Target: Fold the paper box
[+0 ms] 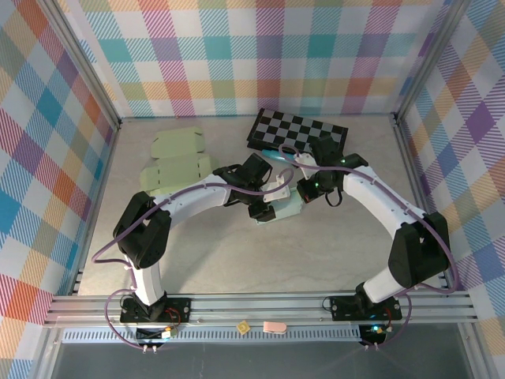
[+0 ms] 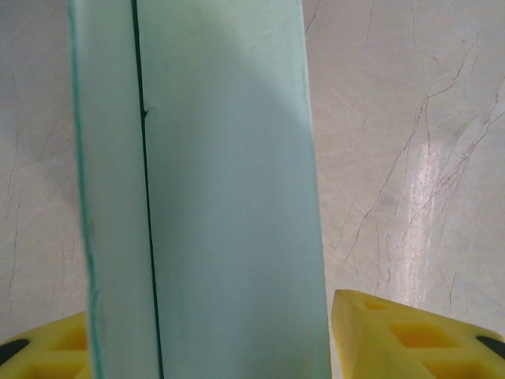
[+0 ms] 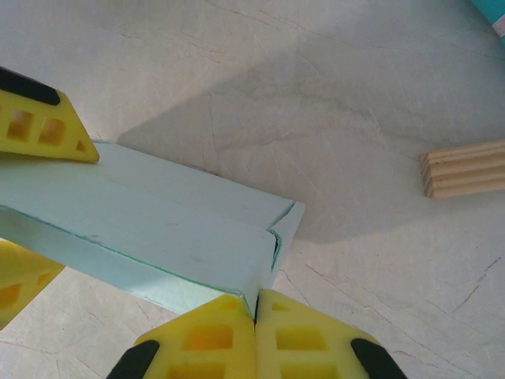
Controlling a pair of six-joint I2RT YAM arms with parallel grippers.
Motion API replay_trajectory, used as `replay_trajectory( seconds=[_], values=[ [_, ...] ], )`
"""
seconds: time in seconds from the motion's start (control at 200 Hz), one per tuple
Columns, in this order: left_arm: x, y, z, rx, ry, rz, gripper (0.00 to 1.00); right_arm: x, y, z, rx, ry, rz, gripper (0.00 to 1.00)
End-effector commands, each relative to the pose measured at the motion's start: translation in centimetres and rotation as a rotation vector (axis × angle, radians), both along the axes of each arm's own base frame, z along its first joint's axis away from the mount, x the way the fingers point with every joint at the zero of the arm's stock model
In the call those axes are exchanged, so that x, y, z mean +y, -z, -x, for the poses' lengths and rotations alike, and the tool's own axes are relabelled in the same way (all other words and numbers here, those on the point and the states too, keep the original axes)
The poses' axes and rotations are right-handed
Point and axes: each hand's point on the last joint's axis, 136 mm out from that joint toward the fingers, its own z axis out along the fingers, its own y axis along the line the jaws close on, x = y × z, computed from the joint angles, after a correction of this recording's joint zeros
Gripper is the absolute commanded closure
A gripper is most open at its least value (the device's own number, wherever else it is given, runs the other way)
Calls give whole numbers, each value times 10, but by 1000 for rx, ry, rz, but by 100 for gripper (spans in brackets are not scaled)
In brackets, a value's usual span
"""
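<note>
Left fingers (image 1: 267, 207): about half spread, clasped across the paper box (image 1: 286, 210) at the centre of the overhead frame. On my left wrist feed a yellow tip sits against each side of the pale mint panel, which runs up the frame with a dark seam down its left part.

Box is part-folded into a long sleeve and is held above the bench (image 1: 237, 260) between the two arms.

Right fingers (image 3: 254, 304): pressed together, tips touching the near end corner of the box, bottom centre of the right wrist frame. I can't tell if any paper is caught between them.

A ribbed wooden block (image 3: 465, 167) lies on the bench at right of that frame, apart from the box.

Overhead, upper left: one flat blank (image 1: 175, 158) of yellow-green card. Upper centre: a checkerboard (image 1: 298, 130) lying flat.

Bench is pale, marble-veined and glossy. Walls (image 1: 47, 158) are bright plaid panels, with an aluminium rail (image 1: 260, 304) along the bottom.
</note>
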Motion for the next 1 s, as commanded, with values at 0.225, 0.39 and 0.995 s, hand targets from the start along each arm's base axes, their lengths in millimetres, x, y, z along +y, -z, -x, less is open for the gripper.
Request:
replay_trajectory(
  seconds=[0.225,0.39,0.995],
  values=[
    [0,-3,-9,9,-32,6,44,10,-1,4,71,61,-26,100],
    [1,-3,-9,11,-37,1,45,10,1,6,79,113,-22,100],
    [2,-2,-10,18,-54,-7,46,10,-4,5,149,263,-33,100]
  ],
)
